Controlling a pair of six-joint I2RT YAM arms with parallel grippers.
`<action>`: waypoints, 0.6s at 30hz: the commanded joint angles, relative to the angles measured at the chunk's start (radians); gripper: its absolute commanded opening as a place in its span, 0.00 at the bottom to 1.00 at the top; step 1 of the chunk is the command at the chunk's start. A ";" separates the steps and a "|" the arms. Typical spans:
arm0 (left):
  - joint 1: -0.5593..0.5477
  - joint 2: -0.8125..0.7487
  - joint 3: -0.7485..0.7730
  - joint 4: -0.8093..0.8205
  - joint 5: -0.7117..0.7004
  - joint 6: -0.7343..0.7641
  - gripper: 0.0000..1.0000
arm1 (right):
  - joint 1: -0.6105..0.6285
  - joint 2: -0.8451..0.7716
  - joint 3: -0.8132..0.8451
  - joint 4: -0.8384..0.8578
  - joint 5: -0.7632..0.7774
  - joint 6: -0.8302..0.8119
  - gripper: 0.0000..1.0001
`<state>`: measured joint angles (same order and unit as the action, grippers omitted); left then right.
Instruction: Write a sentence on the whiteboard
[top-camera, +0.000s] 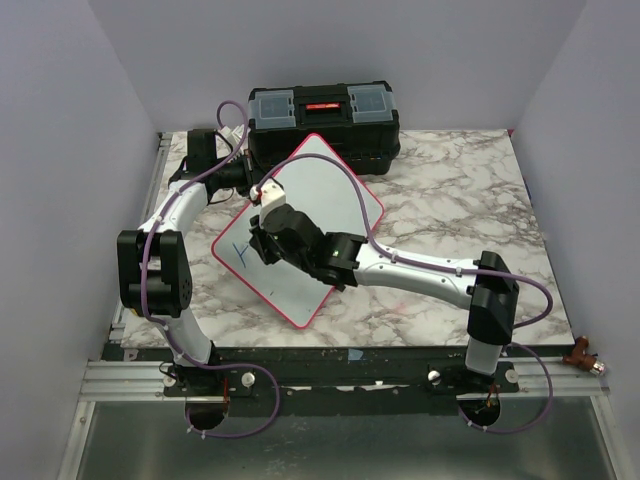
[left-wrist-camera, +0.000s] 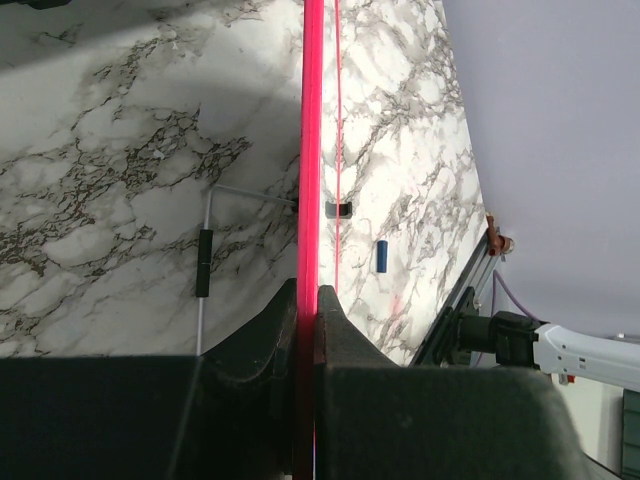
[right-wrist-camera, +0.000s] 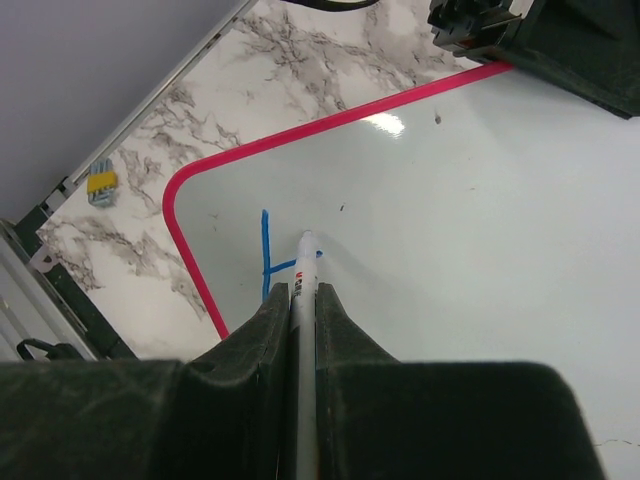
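Because the right gripper is clenched on a white marker, the pen points straight out from the wrist. Its tip is at the whiteboard, just beside a few blue strokes. Whether the tip touches the surface cannot be told.

The board is held cornerwise above the marble table. The strokes are close to its left corner, just inside the red-pink frame. From the tip, nearly all the blank white surface runs rightward and away, so the writing likely has to travel that way.

Farther back, the left gripper is clamped on the board's frame edge, seen side-on as a thin red line, apparently steadying it. The right arm is plainly the one placed to write. Behind the board stands a black toolbox.
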<state>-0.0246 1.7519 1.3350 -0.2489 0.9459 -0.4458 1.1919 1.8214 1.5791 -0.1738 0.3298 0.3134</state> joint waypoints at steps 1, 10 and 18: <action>-0.011 -0.044 0.016 0.035 -0.060 0.053 0.00 | 0.006 0.018 0.048 0.027 0.050 0.023 0.01; -0.012 -0.045 0.017 0.036 -0.059 0.055 0.00 | 0.005 0.070 0.094 0.024 0.093 0.037 0.01; -0.012 -0.045 0.018 0.036 -0.059 0.056 0.00 | 0.004 0.081 0.082 0.011 0.098 0.040 0.01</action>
<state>-0.0277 1.7481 1.3350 -0.2493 0.9417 -0.4458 1.1919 1.8820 1.6470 -0.1654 0.3939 0.3424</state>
